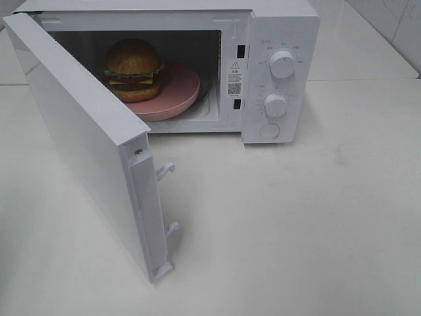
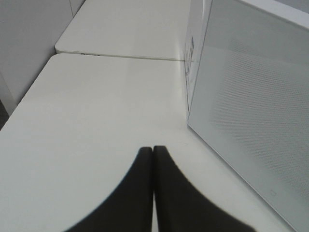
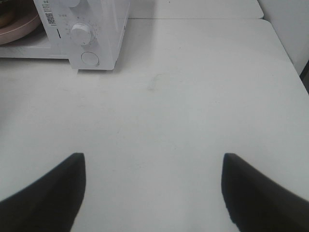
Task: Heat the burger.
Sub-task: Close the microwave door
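The burger (image 1: 134,68), with its golden-brown bun, green lettuce and dark layers, sits on a pink round plate (image 1: 176,92) inside the white microwave (image 1: 276,39), toward the left of the cavity. The microwave door (image 1: 85,131) stands swung wide open to the left. Neither gripper shows in the exterior high view. In the left wrist view my left gripper (image 2: 153,151) is shut with its black fingers touching and nothing between them, just beside the door's outer face (image 2: 251,111). My right gripper (image 3: 153,157) stands open and empty over the bare table, away from the microwave's control panel (image 3: 84,36).
Two white knobs (image 1: 282,64) and a round button (image 1: 269,130) sit on the microwave's right panel. Two latch hooks (image 1: 166,170) stick out of the door's edge. The white table (image 1: 296,230) extends in front and to the right; a tiled wall stands at the back right.
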